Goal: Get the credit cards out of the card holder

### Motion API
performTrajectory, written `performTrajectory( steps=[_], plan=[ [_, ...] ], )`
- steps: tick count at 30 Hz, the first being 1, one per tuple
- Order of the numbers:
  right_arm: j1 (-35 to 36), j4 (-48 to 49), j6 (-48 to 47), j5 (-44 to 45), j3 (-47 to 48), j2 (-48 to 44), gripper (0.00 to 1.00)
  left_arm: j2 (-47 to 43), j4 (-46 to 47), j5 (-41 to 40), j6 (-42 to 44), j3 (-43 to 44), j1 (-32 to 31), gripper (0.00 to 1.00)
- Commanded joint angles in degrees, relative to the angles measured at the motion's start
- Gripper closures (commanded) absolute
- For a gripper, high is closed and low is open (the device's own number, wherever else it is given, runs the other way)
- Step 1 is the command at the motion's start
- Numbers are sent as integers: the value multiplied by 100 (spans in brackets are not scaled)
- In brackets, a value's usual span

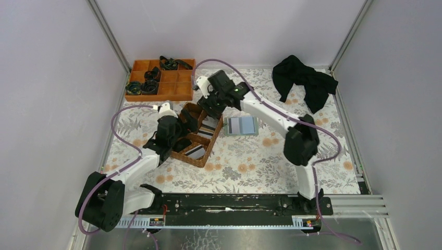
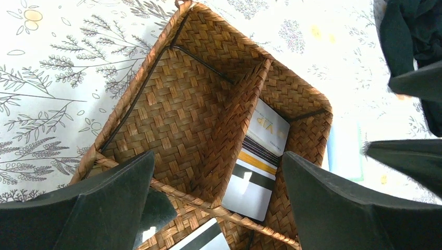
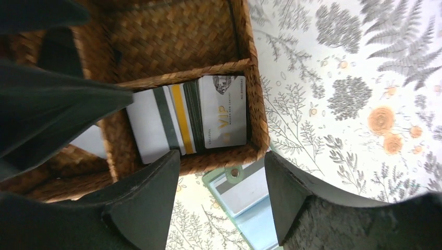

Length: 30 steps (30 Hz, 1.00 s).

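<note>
Credit cards (image 3: 224, 112), 3+ overlapped, in 1 wicker basket (image 2: 208, 36) compartment; 1 card holder (image 1: 241, 126) open on table (image 1: 260, 166); L hand (image 2: 217, 154), R hand (image 3: 221, 154) wide, empty.

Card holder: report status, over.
Left tool, right tool open, empty. Cards stacked in basket. Holder open flat beside it, one card showing inside. Path clear.

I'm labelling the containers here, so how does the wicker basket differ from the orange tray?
The wicker basket is woven and brown; the orange tray is smooth-walled and orange. The basket holds cards; the tray holds dark tangled items. The basket sits near the middle beside the card holder; the tray lies in the far left corner. Both are split into compartments.
</note>
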Motion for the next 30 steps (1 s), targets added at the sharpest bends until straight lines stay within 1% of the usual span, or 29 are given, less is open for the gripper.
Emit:
performTrajectory(
  steps=[1,4,6,7,8,9,10,11,12,13,15,16,18,20,21,22,24,25,26,28,30],
  plan=[
    [-58,1289,520,30,-937,-1313,32,5,340,231,304,36,-5,0],
    [-485,2140,1463,423,-1853,-1866,35,69,270,129,403,241,-358,0],
    [-990,2543,2316,390,-2535,-2179,37,219,177,-111,523,489,-797,3],
    [-1247,2727,2647,326,-2895,-2335,40,321,165,-136,594,639,-1003,5],
    [-1428,2972,2859,294,-3315,-2462,46,425,151,-89,639,807,-1191,9],
    [-1540,3177,2952,354,-3666,-2694,51,584,138,36,663,985,-1339,18],
    [-1592,3295,2979,520,-3980,-2845,69,782,132,220,671,1186,-1457,31],
    [-1595,3356,2990,721,-4213,-2953,89,989,130,391,683,1384,-1553,46],
    [-1600,3368,3003,917,-4396,-3059,99,1230,138,540,660,1559,-1640,58],
    [-1602,3356,3046,1083,-4556,-3158,100,1456,213,719,645,1714,-1741,70],
    [-1609,3428,3110,1309,-4869,-3374,100,1971,424,1234,626,1995,-1829,85],
    [-1613,3477,3165,1425,-5016,-3461,100,2230,538,1571,633,2112,-1848,87],
    [-1648,3515,3209,1490,-5241,-3579,100,2702,700,2024,576,2298,-1875,84],
    [-1662,3555,3243,1508,-5382,-3625,100,3038,705,2148,514,2367,-1881,81],
    [-1672,3567,3271,1509,-5437,-3635,100,3130,694,2111,521,2372,-1879,76],
    [-1675,3595,3300,1512,-5504,-3649,98,3235,628,2060,575,2376,-1880,64],
    [-1681,3725,3316,1362,-5658,-3672,80,3379,300,1908,742,2470,-1878,42],
    [-1682,3794,3336,1301,-5725,-3666,70,3444,142,1823,812,2526,-1875,36],
    [-1682,3840,3343,1238,-5768,-3646,61,3496,23,1649,855,2567,-1876,32],
    [-1676,3873,3398,1128,-5818,-3578,51,3543,-179,1397,911,2600,-1874,31],
    [-1678,3931,3428,1001,-5845,-3519,46,3606,-392,1108,974,2650,-1859,31]
  ],
)
